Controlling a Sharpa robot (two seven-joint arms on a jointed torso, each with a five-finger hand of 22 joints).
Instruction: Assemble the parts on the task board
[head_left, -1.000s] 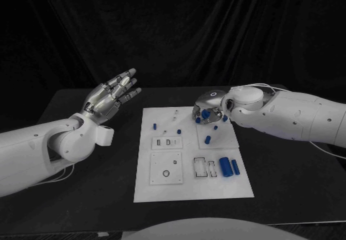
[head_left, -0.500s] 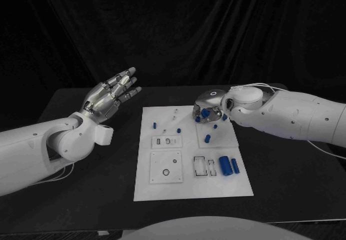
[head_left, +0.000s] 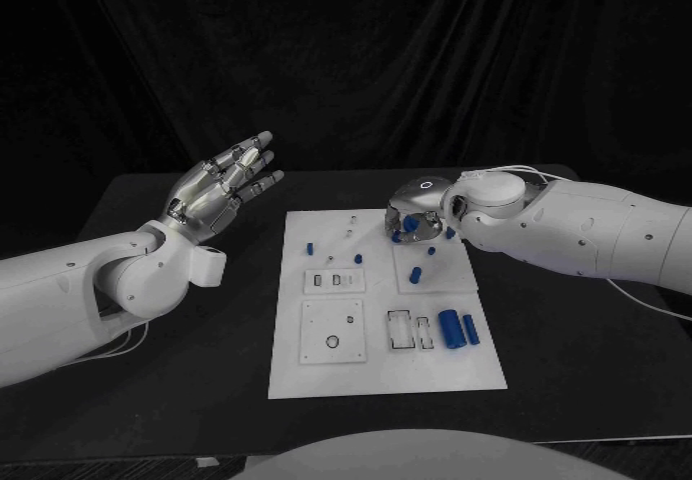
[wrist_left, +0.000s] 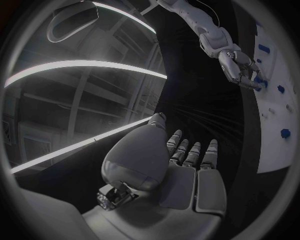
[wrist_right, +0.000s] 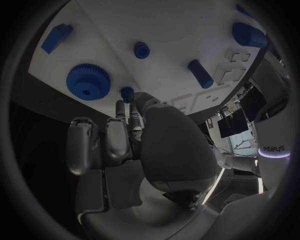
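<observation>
- My worry: the right robot hand (head_left: 414, 224) sits low over the far right of the task board (head_left: 387, 375), beside the blue gear (wrist_right: 88, 81). A misjudged reach could knock the small blue peg (wrist_right: 127, 92) at its fingertips.
- That hand's fingers are curled in; I cannot tell whether they hold anything.
- The left robot hand (head_left: 224, 186) is raised over the tabletop (head_left: 173, 360), well clear of the board, fingers apart, holding nothing.
- Two blue cylinders (head_left: 459, 328) lie near the board's right edge.
</observation>
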